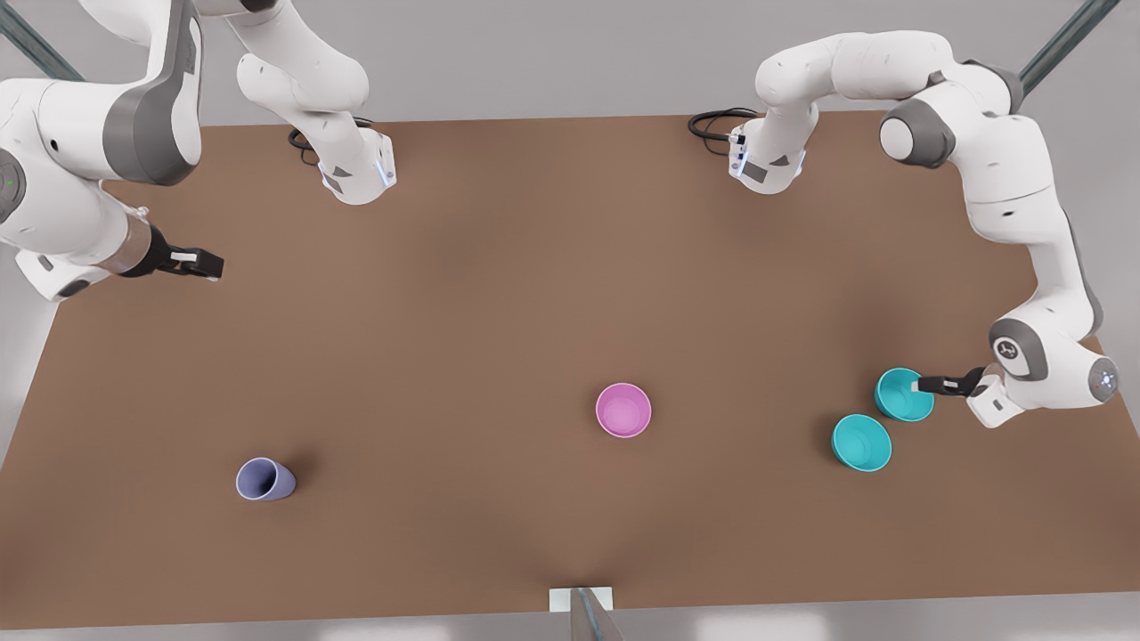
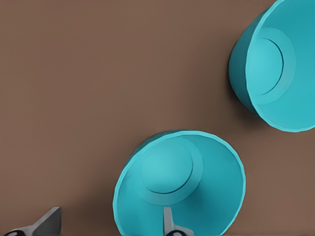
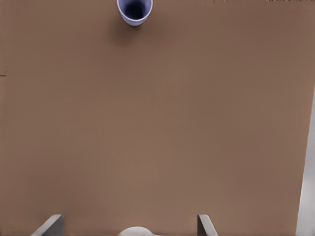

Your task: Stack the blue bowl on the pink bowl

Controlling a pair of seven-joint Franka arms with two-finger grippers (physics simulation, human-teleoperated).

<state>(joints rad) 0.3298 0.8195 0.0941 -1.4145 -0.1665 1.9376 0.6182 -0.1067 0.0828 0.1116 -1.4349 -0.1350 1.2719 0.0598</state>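
Observation:
Two alike teal bowls sit at the front view's right. The blue bowl (image 1: 904,393) (image 2: 179,182) is the one farther back, and my left gripper (image 1: 923,385) (image 2: 108,223) is open at its rim. One finger (image 2: 167,222) is inside the bowl, the other finger (image 2: 48,223) stands outside over the table, so the bowl's wall lies between them untouched. The pink bowl (image 1: 623,409) stands upright near the table's middle, well apart from it. My right gripper (image 1: 200,263) (image 3: 127,225) waits open above the table at the front view's far left.
The second teal bowl (image 1: 861,442) (image 2: 275,64) lies close beside the blue one, toward the front. A lavender-grey cup (image 1: 264,479) (image 3: 134,11) stands at the front left. The brown table (image 1: 499,294) is bare between the bowls.

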